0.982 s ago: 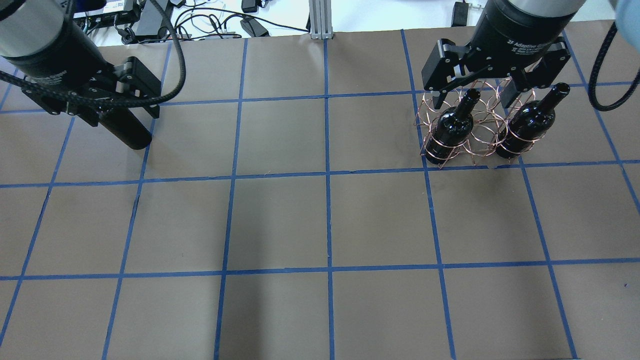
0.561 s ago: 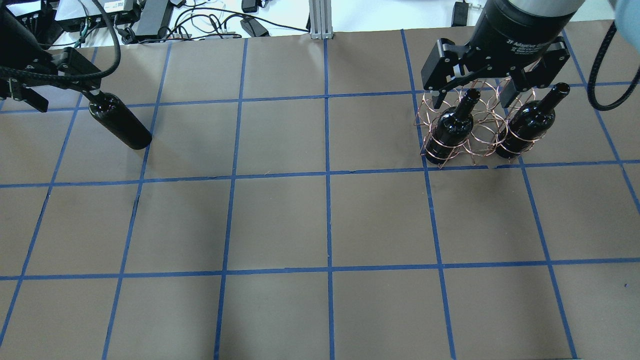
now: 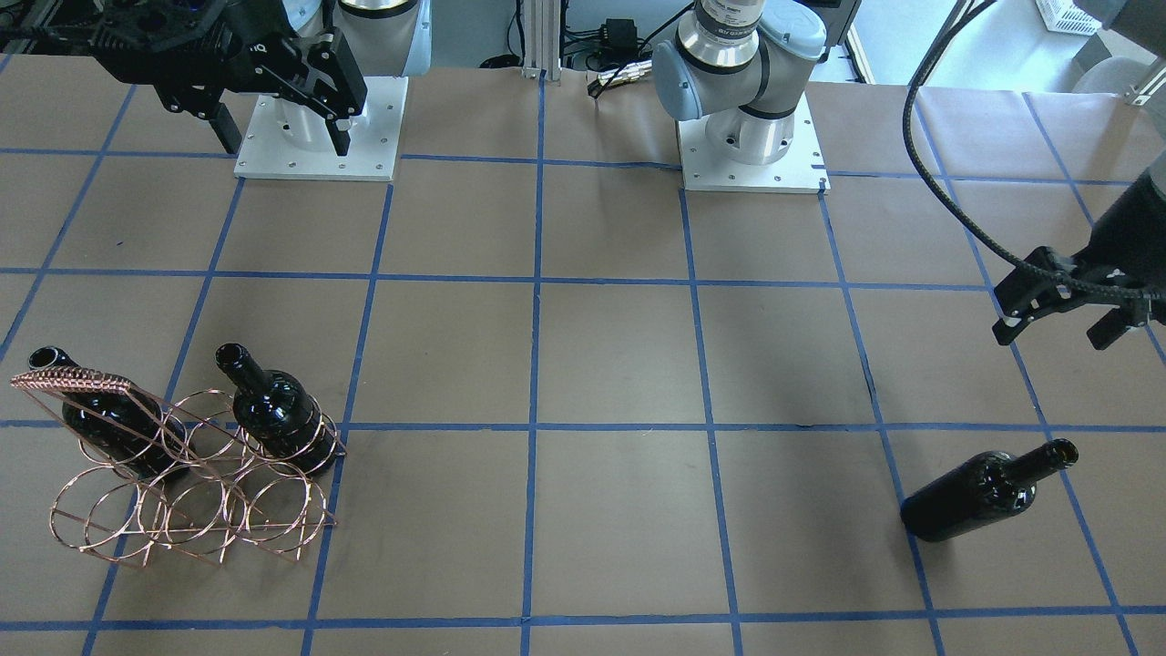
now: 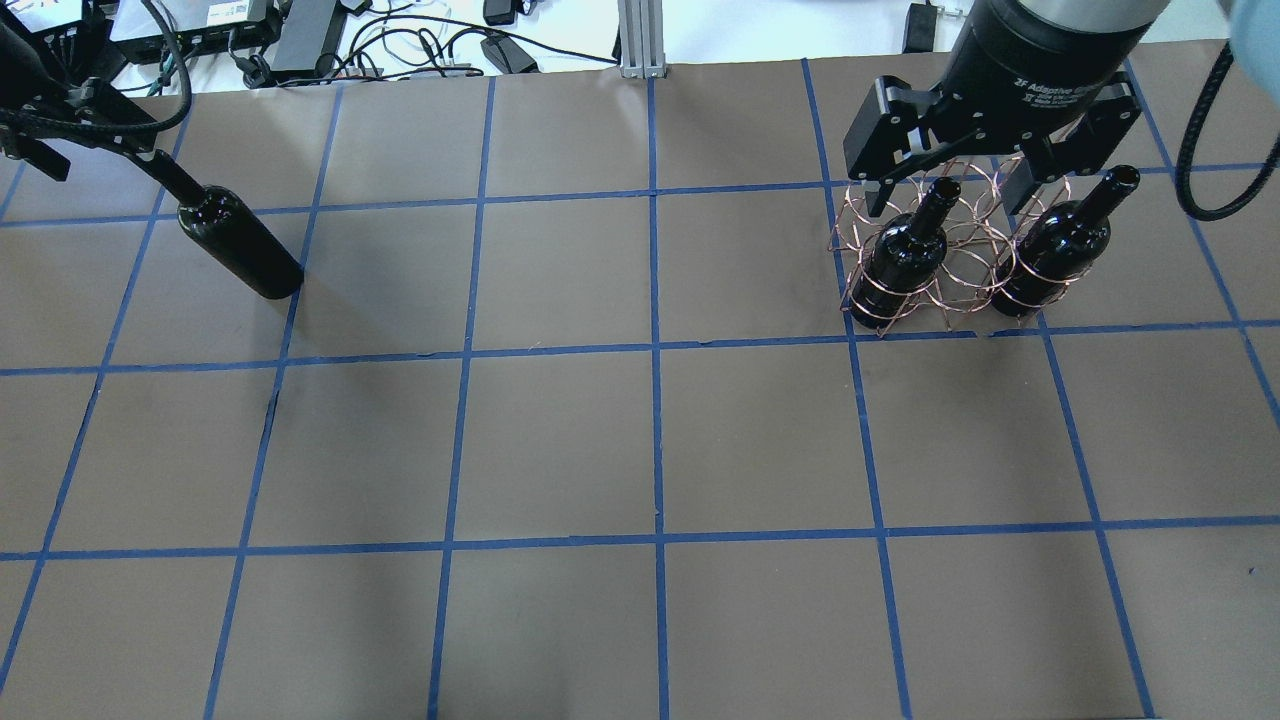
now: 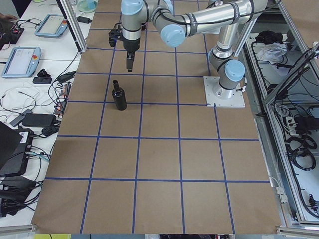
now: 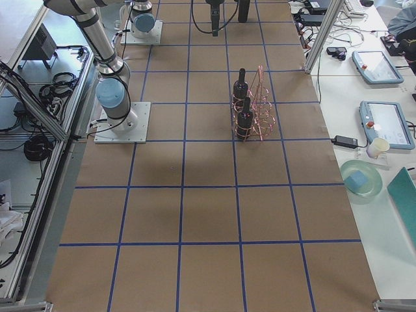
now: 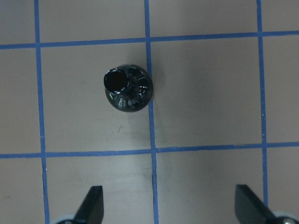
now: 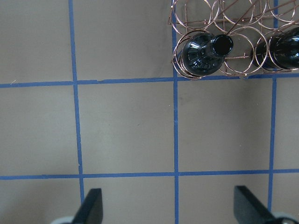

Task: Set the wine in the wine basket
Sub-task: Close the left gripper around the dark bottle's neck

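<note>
Left gripper [image 3: 1052, 337] withdrawn from wine [image 4: 240, 245]; bottle neck now uncovered.

Dark wine bottle [image 6: 245, 121] upright in copper wine basket [image 6: 259, 107], second bottle [image 6: 240, 82] just behind it, brown blue-gridded table [image 6: 208, 214]

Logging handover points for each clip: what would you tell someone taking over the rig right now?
Left gripper: jaws open, empty, raised clear of the loose wine bottle.
Right gripper: jaws open, empty, hovering by the wine basket.
Done: two bottles stand in the end rings of the basket's robot-side row; middle ring empty.
To do: loose wine bottle stands upright on the robot's left of the table; move it into the basket.
</note>
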Tool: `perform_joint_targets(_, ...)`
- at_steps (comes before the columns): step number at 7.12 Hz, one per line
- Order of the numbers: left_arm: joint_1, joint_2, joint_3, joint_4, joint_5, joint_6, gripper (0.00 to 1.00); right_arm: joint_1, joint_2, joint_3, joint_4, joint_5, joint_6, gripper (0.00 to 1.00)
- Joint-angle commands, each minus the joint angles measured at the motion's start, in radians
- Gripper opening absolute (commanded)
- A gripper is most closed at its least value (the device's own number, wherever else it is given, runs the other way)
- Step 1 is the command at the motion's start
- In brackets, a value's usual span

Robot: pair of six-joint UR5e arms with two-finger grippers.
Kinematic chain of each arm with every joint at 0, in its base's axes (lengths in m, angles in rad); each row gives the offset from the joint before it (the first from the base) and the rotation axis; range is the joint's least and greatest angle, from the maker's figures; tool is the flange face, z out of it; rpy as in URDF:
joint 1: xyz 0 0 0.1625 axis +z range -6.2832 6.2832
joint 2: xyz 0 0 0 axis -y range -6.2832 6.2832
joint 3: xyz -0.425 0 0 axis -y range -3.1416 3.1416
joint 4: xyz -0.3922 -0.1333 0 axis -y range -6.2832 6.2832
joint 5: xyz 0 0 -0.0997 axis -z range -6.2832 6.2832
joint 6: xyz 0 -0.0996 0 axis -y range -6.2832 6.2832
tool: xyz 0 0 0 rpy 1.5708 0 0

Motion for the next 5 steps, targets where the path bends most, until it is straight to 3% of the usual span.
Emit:
perform_joint_targets(1,0.003,-0.099,0.002,0.075,-0.026,0.022,1.0,0.0,0.001,0.0,-0.002,0.0,0.0,1.0)
perform_joint_targets(5,0.003,-0.179,0.006,0.158,-0.023,0.083,1.0,0.0,-0.003,0.002,-0.003,0.004,0.003,1.0)
